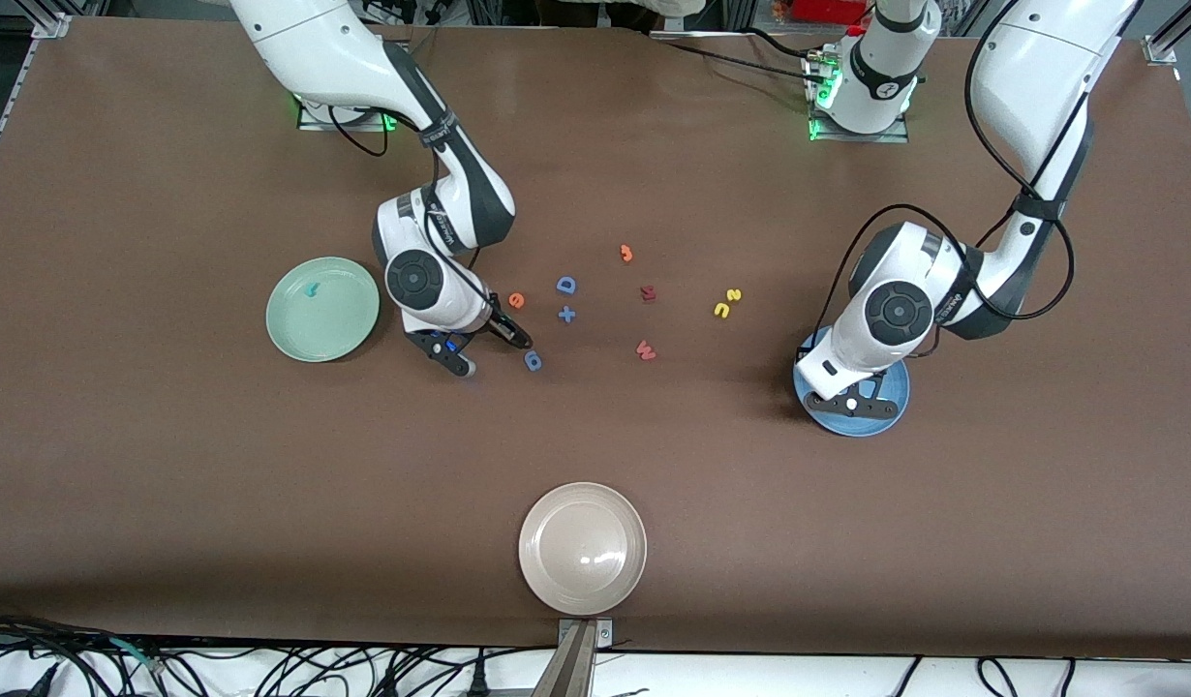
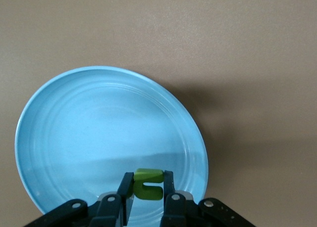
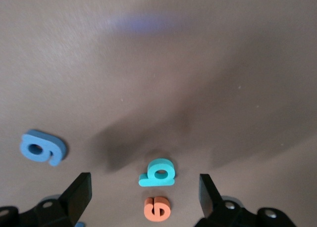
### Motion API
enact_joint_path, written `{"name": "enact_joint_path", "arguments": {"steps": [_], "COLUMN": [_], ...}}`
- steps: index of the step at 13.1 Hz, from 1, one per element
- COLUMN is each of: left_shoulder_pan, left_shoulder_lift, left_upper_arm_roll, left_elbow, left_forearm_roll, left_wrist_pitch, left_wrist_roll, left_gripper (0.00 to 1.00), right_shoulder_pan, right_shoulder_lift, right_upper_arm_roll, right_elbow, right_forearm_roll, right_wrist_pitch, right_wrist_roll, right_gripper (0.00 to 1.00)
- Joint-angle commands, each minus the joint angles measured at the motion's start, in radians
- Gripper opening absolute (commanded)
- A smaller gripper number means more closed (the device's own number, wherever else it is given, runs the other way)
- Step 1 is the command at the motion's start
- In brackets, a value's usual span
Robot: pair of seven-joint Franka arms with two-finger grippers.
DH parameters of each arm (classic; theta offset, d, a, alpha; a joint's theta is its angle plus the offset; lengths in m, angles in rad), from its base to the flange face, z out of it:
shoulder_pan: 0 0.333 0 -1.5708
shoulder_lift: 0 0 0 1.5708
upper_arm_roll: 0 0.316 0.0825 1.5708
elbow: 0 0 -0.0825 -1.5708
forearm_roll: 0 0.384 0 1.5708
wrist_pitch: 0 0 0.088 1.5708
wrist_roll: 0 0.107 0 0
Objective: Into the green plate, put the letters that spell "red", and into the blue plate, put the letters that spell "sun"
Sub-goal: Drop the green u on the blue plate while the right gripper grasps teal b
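Note:
My left gripper (image 1: 852, 405) (image 2: 148, 185) hangs over the blue plate (image 1: 898, 395) (image 2: 99, 128), shut on the olive-green "u" (image 2: 147, 176). The yellow "s" (image 1: 734, 295) and "n" (image 1: 721, 310) lie on the table toward the left arm's end. My right gripper (image 1: 497, 353) (image 3: 143, 183) is open, low over the table beside the green plate (image 1: 344, 334). In its wrist view the teal "d" (image 3: 158, 173) and orange "e" (image 3: 157, 208) (image 1: 516, 300) lie between the fingers. A teal "r" (image 1: 313, 288) lies in the green plate.
A blue "D" (image 1: 566, 285), a blue plus (image 1: 566, 314) and a blue lowercase letter (image 1: 533, 360) (image 3: 43, 148) lie by the right gripper. An orange hook piece (image 1: 626, 254), dark red "m" (image 1: 648, 292) and red "w" (image 1: 645, 350) sit mid-table. A beige plate (image 1: 582, 548) stands nearest the camera.

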Motion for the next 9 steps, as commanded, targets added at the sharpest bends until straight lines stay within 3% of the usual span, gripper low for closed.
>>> {"name": "enact_joint_path", "arguments": {"steps": [1,2,3,4,7,9], "left_shoulder_pan": [0.006,0.008,0.011,0.014,-0.002,-0.002], "left_shoulder_lift": [0.023,0.032,0.036,0.033,0.011,0.006], "left_upper_arm_roll": [0.001,0.003,0.003,0.003,-0.012,-0.100], "left_elbow": [0.004,0.004,0.004,0.004,-0.001,-0.007], "left_forearm_roll": [0.034,0.033,0.033,0.031,0.019,0.017], "left_wrist_pitch": [0.008,0.027,0.032,0.032,0.020,0.000], "left_wrist_roll": [0.018,0.017,0.007,0.007,-0.025,-0.170], "left_gripper": [0.05,0.17,0.75,1.00,1.00,1.00], "right_shoulder_pan": [0.009,0.011,0.011,0.009,0.009,0.009], "right_shoulder_lift": [-0.006,-0.006,-0.006,-0.006,-0.008,-0.008], "right_upper_arm_roll": [-0.005,-0.005,-0.005,-0.005,-0.005,-0.005], "right_elbow": [-0.041,-0.049,-0.051,-0.055,-0.055,-0.054], "right_forearm_roll": [0.000,0.000,0.000,0.000,0.000,0.000], "right_wrist_pitch": [0.028,0.029,0.028,0.028,0.023,0.023], "right_wrist_roll": [0.000,-0.001,-0.001,-0.001,-0.004,-0.006], "right_gripper": [0.89,0.86,0.80,0.75,0.43,0.27]}}
